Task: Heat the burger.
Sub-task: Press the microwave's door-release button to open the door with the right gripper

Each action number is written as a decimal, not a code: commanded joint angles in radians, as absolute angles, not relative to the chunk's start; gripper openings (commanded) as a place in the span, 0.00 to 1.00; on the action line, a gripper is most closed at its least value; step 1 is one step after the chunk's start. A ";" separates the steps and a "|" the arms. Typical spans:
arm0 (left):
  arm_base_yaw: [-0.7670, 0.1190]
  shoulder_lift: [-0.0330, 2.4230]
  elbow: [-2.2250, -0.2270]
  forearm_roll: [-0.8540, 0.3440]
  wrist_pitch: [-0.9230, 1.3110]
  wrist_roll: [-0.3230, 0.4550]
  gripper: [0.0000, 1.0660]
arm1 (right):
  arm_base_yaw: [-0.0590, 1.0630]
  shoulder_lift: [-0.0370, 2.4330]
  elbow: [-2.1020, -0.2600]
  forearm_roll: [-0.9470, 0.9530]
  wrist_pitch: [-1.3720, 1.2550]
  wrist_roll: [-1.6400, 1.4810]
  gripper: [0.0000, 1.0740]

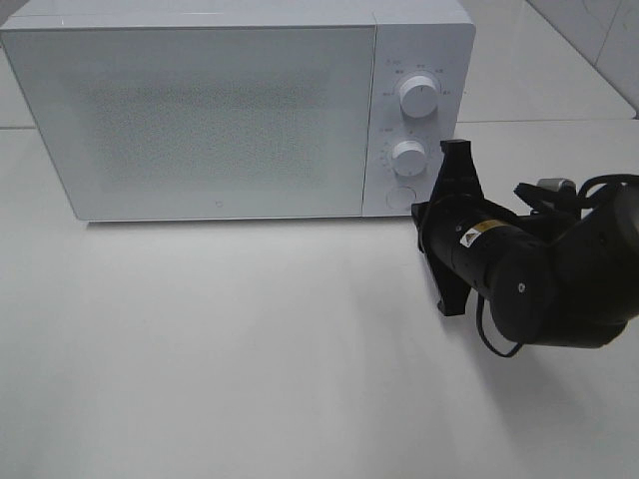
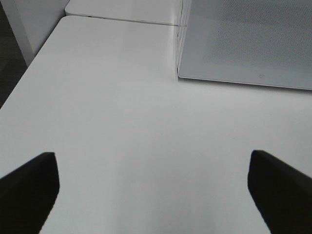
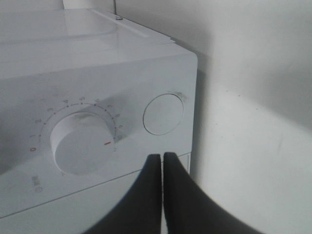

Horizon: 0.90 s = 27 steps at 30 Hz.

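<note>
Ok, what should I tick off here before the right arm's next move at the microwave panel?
1. White box-shaped microwave door closed: ok.
2. Burger inside: cannot tell; it shows in no view and the door is frosted.
3. Right tool shut, tips near the control panel: ok.
4. Its target, white round lower dial or flat round button: cannot tell; the tips touch neither in any view.
5. Dial's red mark off zero: ok.
6. Left tool open over the white table, holding nothing: ok.
</note>
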<state>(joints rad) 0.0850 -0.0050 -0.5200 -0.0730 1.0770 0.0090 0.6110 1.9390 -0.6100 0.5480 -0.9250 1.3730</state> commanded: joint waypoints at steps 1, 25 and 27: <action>0.089 -0.009 -0.518 -0.075 1.069 0.006 0.92 | 0.602 1.948 -0.632 0.532 -0.921 1.380 0.00; 0.089 -0.009 -0.518 -0.075 1.069 0.006 0.92 | 0.593 2.122 -0.842 0.668 -0.914 1.345 0.00; 0.089 -0.009 -0.518 -0.075 1.069 0.006 0.92 | 0.593 2.126 -0.845 0.671 -0.913 1.344 0.00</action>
